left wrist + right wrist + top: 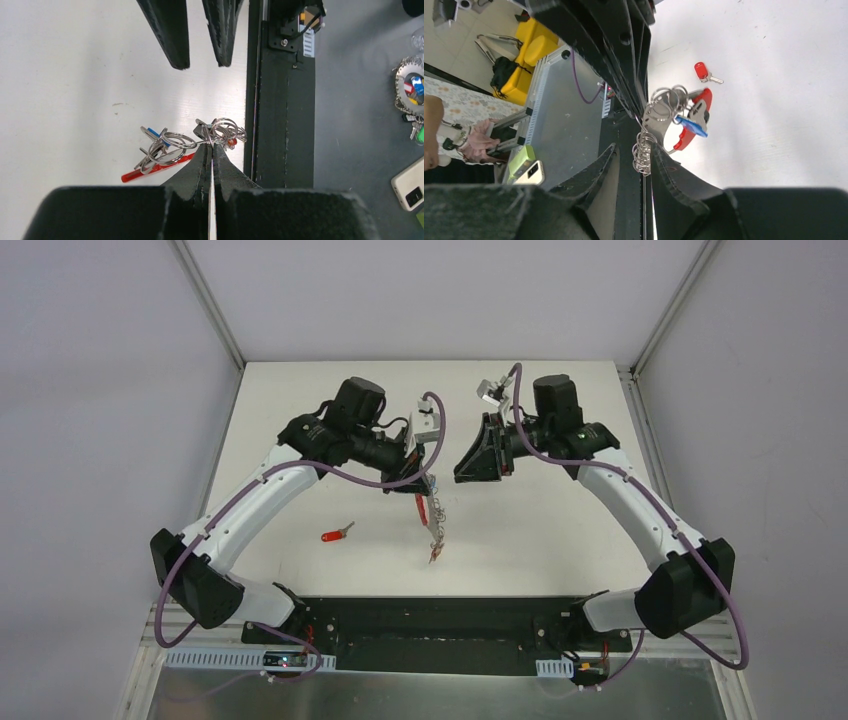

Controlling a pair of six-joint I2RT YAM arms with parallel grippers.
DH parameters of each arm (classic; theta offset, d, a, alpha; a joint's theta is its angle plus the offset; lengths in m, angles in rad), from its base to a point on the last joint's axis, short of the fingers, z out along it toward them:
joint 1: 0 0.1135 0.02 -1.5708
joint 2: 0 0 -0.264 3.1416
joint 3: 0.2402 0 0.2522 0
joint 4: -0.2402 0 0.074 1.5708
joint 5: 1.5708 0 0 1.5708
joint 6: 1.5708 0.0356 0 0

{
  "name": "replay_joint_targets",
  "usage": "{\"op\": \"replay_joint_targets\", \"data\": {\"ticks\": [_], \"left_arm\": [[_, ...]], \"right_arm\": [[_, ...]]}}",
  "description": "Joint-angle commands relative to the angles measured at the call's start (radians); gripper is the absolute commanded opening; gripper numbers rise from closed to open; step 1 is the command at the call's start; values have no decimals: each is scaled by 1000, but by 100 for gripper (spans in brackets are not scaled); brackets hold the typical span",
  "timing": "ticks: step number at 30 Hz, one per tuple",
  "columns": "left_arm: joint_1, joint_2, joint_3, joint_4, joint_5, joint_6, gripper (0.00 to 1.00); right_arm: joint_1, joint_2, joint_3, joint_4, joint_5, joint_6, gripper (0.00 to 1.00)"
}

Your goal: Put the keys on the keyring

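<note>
closest to the left wrist lens: left fingers (pixel 200 170), pinched tight on one grey ring of the keyring (pixel 226 131), over the white bench (pixel 75 100). beyond them, right fingers (pixel 172 35) reaching in from the top, parted with a clear gap. shown only here: off the bench edge a round toothed disc (pixel 411 90) holding coloured bits, and a white label (pixel 310 42) on the black mount (pixel 280 100), its print too small to read. from the right wrist: a stack of grey rings seen through the gap between the half-spread right fingers, beyond their tips, clear of the pads; red curved band and blue tag hanging just past them; loose red-headed key (pixel 702 71) lying flat on the bench, well apart from the keyring. from above: keyring hanging between the two arms, chain of rings dangling toward the bench, lower end touching or just clear, cannot tell which; red-headed key off to its left.
</note>
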Motion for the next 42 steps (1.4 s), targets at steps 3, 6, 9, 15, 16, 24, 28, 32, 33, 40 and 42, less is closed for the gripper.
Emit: {"op": "replay_joint_targets", "data": {"ticks": [3, 6, 9, 15, 16, 24, 28, 32, 33, 40, 42], "left_arm": [[0, -39, 81, 32, 47, -139, 0], [-10, -29, 92, 23, 24, -139, 0], [-23, -20, 104, 15, -11, -136, 0], [-43, -20, 103, 16, -30, -147, 0], [-45, -22, 97, 17, -31, -153, 0], [-56, -55, 7, 79, -22, -175, 0], [-59, -62, -19, 101, -3, -174, 0], [-61, -63, -29, 114, 0, -178, 0], [-60, -63, -29, 116, -1, -179, 0], [-62, -67, -49, 136, 11, -182, 0], [-62, -68, -57, 143, 20, -180, 0]], "right_arm": [[13, -68, 34, -123, 40, -183, 32], [36, -66, 54, -160, 72, -234, 33], [93, -52, 84, -234, 136, -325, 32], [156, -20, 79, -262, 211, -414, 29], [158, -19, 78, -262, 207, -419, 29], [175, -45, 56, -252, 230, -432, 29], [183, -70, 30, -226, 250, -421, 29], [191, -90, 8, -203, 245, -410, 29], [194, -91, 4, -197, 246, -408, 28], [210, -80, -3, -175, 265, -398, 28], [213, -77, -2, -173, 275, -397, 28]]}}
